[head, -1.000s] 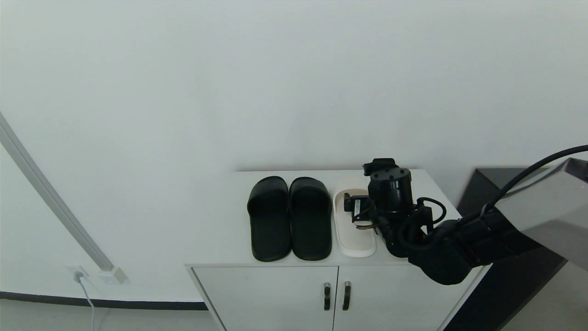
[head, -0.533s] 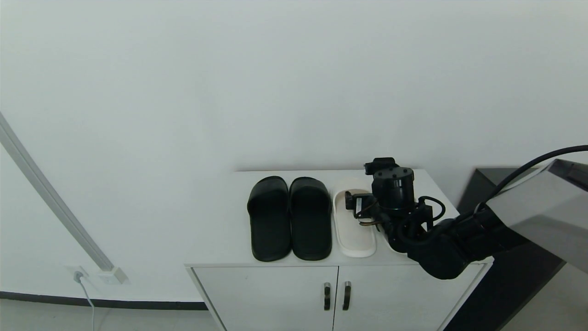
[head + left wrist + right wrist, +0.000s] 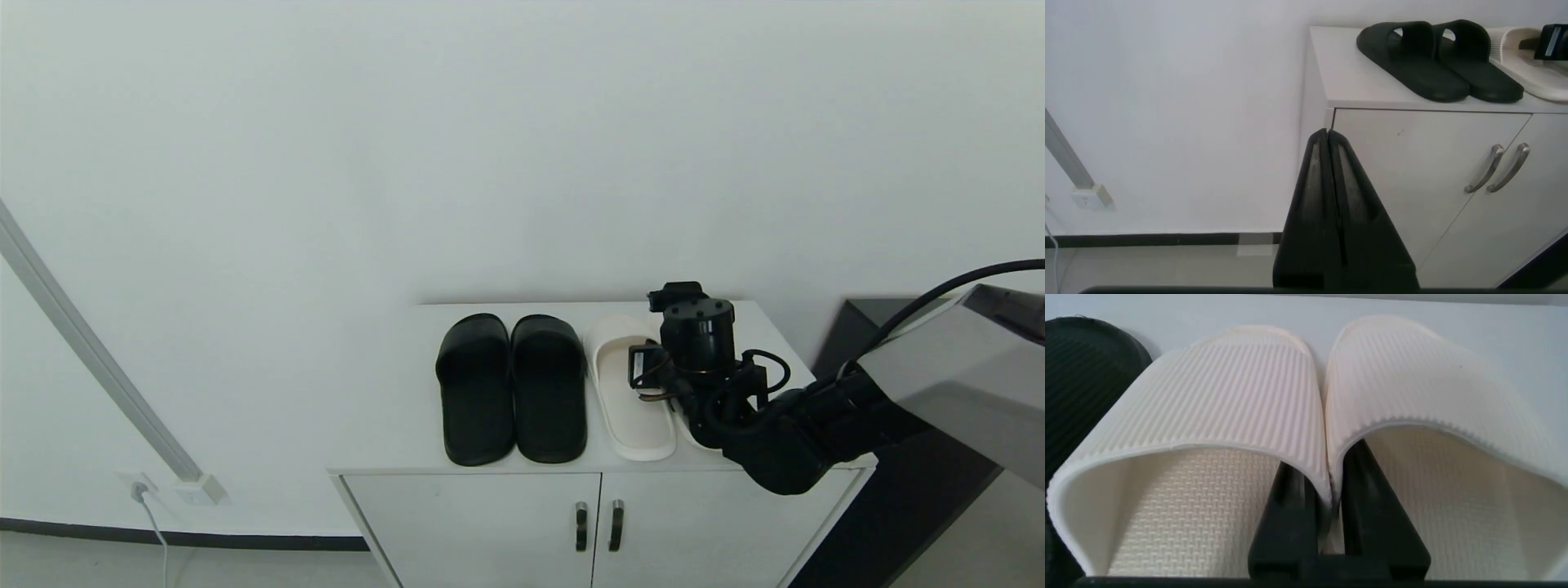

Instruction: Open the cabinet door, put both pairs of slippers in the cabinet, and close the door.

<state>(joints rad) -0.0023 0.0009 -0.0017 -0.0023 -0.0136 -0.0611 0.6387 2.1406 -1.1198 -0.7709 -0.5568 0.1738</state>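
two closed doors [image 3: 473, 531] form the near face of the cabinet [image 3: 392, 445], with their handles [image 3: 580, 525] set just beside each other at the central seam; neither door is opened yet. the left gripper [image 3: 1328, 137] is seen low, off the cabinet's left front corner, its fingers pressed together on nothing, well apart from the footwear.

on the cabinet top, four slippers are laid side by side with heels at the front edge and toes toward the wall [image 3: 490, 163], so each long axis runs front to back. the black pair [image 3: 514, 392] lies to the left, and the white pair [image 3: 1241, 384] just beside it to the right.

the right gripper [image 3: 1325, 469] is entered from the heel side along that axis. one of its fingers [image 3: 1290, 514] is slipped under each white strap, and the two adjoining strap walls are pinched between them, so the pair is judged to be grasped as one. the right arm is plainly the nearer.

the white slippers are shown as moulded foam, ribbed across the straps and dimpled on the footbeds; some yielding under the pinch is to be expected. any lift is judged to depend on both straps being held evenly.
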